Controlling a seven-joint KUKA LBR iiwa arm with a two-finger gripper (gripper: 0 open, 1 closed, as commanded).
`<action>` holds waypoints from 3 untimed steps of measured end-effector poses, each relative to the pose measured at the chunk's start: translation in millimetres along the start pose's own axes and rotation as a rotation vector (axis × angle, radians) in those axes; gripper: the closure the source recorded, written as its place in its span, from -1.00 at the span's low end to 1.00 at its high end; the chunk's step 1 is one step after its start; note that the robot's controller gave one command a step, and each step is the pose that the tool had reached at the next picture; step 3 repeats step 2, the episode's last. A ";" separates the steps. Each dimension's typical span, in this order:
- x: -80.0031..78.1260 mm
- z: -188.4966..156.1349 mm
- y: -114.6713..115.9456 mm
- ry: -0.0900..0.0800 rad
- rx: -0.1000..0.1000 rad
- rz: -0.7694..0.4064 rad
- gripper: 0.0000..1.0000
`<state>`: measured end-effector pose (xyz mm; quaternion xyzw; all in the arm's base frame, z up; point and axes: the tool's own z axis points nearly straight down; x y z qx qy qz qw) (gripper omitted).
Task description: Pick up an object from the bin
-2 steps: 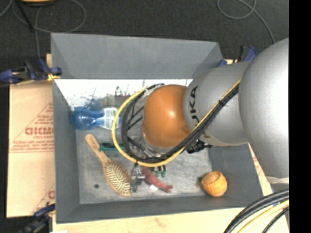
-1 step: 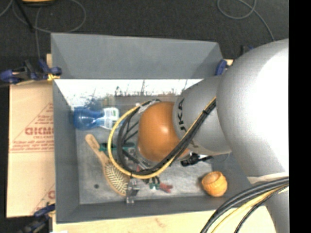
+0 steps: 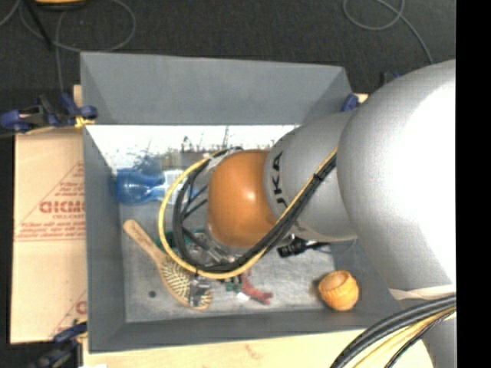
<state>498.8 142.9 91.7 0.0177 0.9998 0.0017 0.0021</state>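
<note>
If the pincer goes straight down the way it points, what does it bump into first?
Most likely the wooden hairbrush: its bristly head lies right below the pincer, near the bin's front left. How far apart they are, I cannot tell from above.

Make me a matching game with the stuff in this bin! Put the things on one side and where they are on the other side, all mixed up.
Things
1. blue plastic thing
2. wooden brush
3. round tan ball
4. small red thing

Places in the bin, as the picture shows it
A. lower right corner
B. upper left, by the left wall
C. lower middle of the floor
D. lower left, handle pointing up and left

Pairs: 1-B, 2-D, 3-A, 4-C
</note>
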 end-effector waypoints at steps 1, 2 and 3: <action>0.0 0.0 0.0 0.000 0.000 0.001 1.00; -5.0 -118.5 6.7 0.003 0.004 -0.081 1.00; -5.0 -118.5 6.7 0.003 0.004 -0.081 1.00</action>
